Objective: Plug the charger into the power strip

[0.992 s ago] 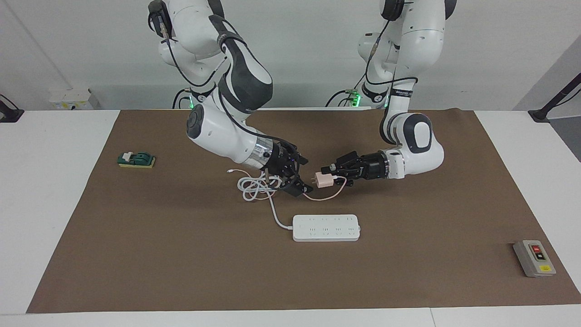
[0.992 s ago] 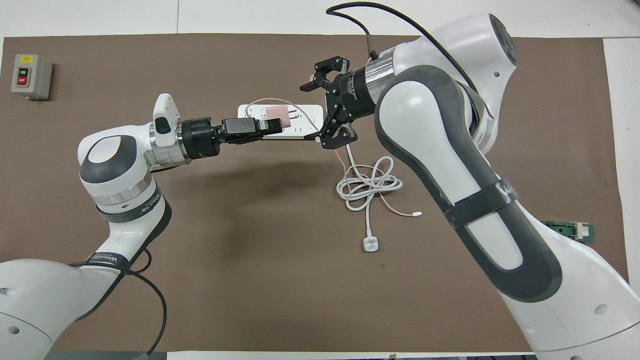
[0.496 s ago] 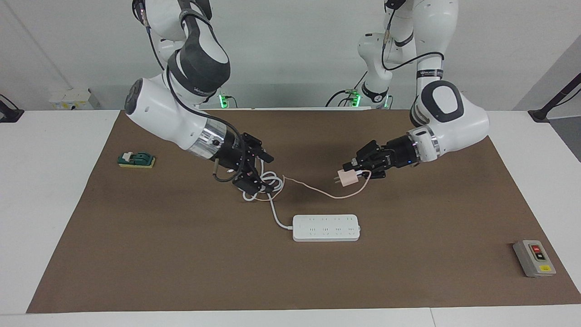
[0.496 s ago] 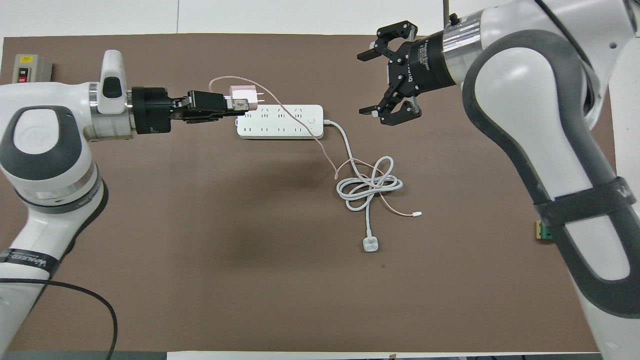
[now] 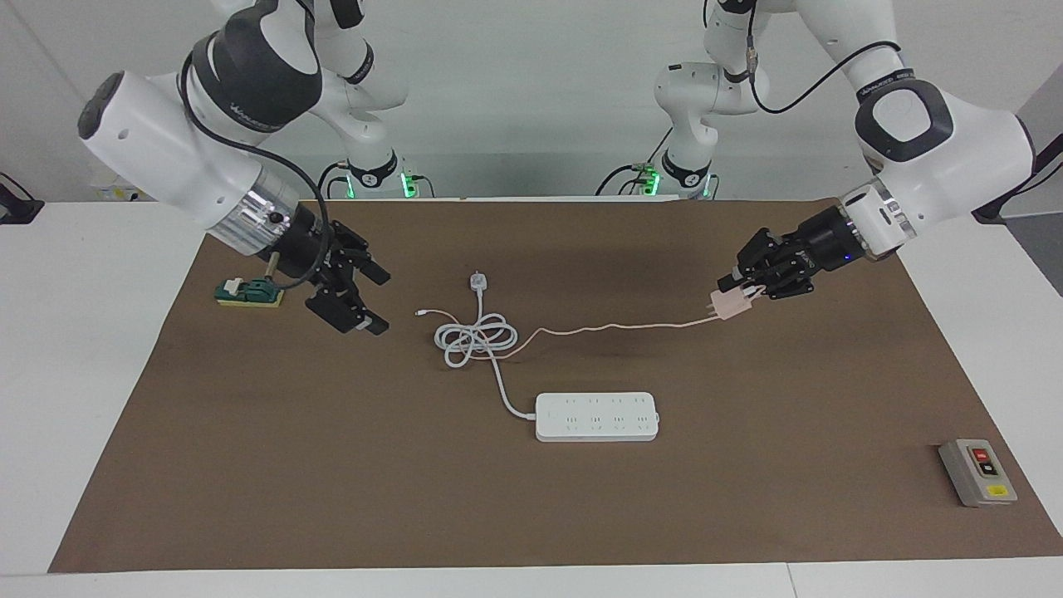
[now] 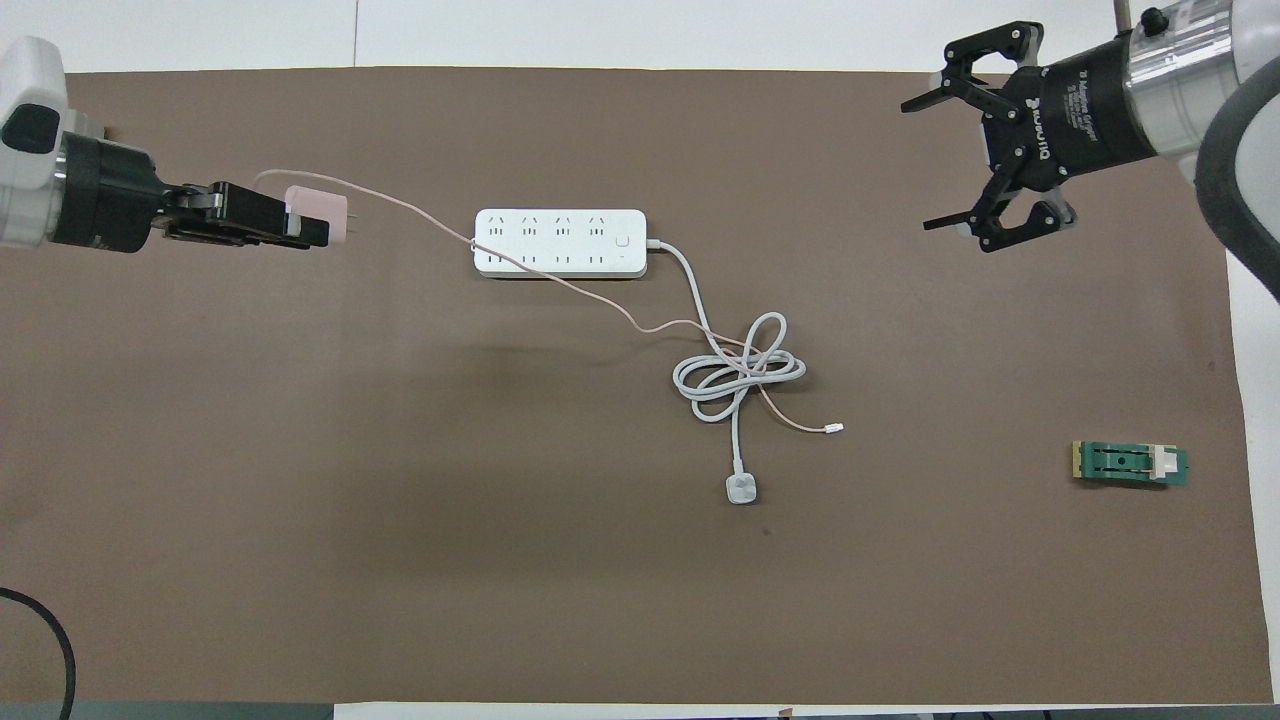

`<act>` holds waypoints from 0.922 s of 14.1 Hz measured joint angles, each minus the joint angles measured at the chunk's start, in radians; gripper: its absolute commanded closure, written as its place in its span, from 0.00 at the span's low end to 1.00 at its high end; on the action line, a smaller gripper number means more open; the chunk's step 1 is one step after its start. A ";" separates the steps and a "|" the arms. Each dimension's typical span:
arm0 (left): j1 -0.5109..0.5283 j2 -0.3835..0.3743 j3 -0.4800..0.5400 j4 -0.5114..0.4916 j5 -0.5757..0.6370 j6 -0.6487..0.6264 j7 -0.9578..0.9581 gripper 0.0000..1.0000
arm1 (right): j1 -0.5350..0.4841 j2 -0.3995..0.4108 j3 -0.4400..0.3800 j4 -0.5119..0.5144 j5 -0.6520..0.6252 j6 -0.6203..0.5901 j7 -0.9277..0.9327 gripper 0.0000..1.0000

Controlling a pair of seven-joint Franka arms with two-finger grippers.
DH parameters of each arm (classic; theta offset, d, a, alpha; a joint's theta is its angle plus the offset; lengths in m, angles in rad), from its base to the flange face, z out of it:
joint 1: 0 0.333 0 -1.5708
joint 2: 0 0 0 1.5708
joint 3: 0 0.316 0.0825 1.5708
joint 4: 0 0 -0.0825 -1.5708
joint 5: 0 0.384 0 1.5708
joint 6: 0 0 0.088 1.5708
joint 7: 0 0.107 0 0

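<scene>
Currently the left end effector (image 5: 742,292) grips the charger (image 5: 731,305) above the worktop (image 5: 747,498), well apart from the power strip (image 5: 597,416); its trailing cable (image 5: 614,327) could snag the coiled cord (image 5: 475,341). Right end effector (image 5: 353,291) moves away, spread wide

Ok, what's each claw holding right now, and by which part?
The left claw holds the charger by its cube body, prongs pointing away from the claw, cable trailing to the mat, up in the air. The right claw is open and holds nothing.
</scene>
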State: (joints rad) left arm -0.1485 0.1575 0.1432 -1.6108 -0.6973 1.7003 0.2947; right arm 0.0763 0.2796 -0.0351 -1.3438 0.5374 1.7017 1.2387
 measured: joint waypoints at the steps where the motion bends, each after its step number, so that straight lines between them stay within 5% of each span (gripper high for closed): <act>1: 0.001 -0.010 0.000 0.004 0.087 -0.025 -0.026 1.00 | -0.004 -0.015 0.000 0.000 -0.048 -0.027 -0.095 0.00; 6: 0.000 -0.085 -0.002 0.008 0.433 -0.134 -0.171 1.00 | -0.009 -0.069 0.000 -0.001 -0.287 -0.125 -0.616 0.00; 13: -0.003 -0.127 -0.012 0.007 0.489 -0.172 -0.287 1.00 | -0.067 -0.121 0.000 -0.023 -0.506 -0.183 -1.221 0.00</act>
State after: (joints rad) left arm -0.1513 0.0303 0.1311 -1.6037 -0.2085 1.5279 0.0081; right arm 0.0091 0.1582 -0.0356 -1.3668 0.0314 1.5182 0.0178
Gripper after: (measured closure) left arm 0.714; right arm 0.000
